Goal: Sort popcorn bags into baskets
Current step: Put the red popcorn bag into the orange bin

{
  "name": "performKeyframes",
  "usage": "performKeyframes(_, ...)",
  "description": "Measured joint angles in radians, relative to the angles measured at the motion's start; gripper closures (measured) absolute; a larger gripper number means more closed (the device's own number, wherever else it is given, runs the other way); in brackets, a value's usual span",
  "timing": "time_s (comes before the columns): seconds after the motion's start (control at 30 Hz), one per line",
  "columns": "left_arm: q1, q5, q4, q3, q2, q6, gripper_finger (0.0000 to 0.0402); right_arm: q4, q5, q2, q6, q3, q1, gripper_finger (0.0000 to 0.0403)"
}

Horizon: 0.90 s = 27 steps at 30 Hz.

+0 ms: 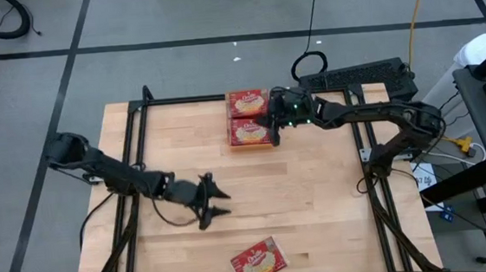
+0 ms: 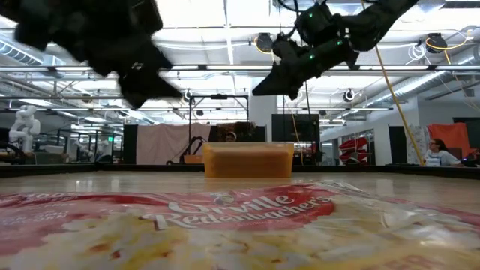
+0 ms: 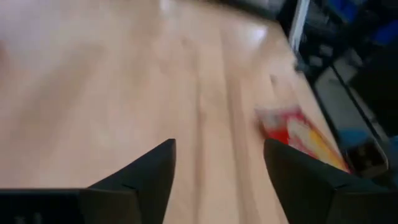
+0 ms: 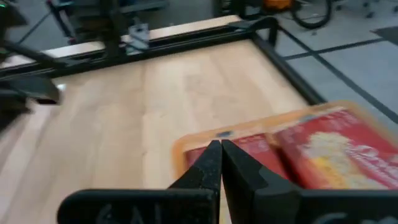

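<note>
A: Where do the two arms stand in the high view?

B: The left gripper (image 1: 214,201) hangs over the lower middle of the frame, its arm stretched in from the left edge, above bare wood. Its fingers (image 3: 149,177) are spread apart with nothing between them. The right gripper (image 1: 269,119) reaches in from the right and sits at the right edge of the basket (image 1: 251,145) in the upper centre; its fingers (image 4: 208,168) are pressed together, grasping nothing.

A: And the popcorn bags?

B: Two flat red packets lie in the basket, one (image 1: 245,102) above the other (image 1: 250,132) in the frame, both with the yellow popcorn picture up. A third packet (image 1: 258,262) lies alone at the bottom centre, tilted, close to the desk's lower edge. In the low view its glossy, crinkled wrapper fills the foreground.

A: Materials?

B: The basket is shallow, translucent orange plastic with rounded corners. The desk (image 1: 317,200) is pale wooden planks, framed by black metal rails.

A: Room to move?

B: The wood between the lone packet and the basket is open; so are the frame's left and right stretches of desk.
</note>
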Motion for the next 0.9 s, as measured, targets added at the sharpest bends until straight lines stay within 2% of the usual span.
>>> performKeyframes(0.13,-0.109,-0.016,0.105,-0.001,0.113,-0.09,0.0129,-0.017,0.001,-0.04,-0.006,-0.036,0.059,0.0397)
performKeyframes(0.23,-0.181,-0.032,0.182,0.006,0.201,-0.143,0.0123,0.0,0.002,-0.074,-0.01,-0.082,0.104,0.0397)
performKeyframes(0.4,-0.27,-0.016,0.202,0.089,0.336,-0.215,0.0145,0.04,0.011,-0.141,-0.007,-0.178,0.17,0.0397)
performKeyframes(0.6,-0.324,-0.006,0.199,0.144,0.416,-0.255,0.0175,0.13,0.195,-0.196,0.001,-0.27,0.249,0.0397)
performKeyframes(0.7,-0.345,-0.01,0.184,0.178,0.451,-0.25,0.0183,0.175,0.236,-0.204,0.003,-0.291,0.276,0.0397)
performKeyframes(0.9,-0.383,-0.108,0.073,0.28,0.532,-0.26,0.0187,0.199,0.242,-0.203,0.013,-0.293,0.328,0.0397)
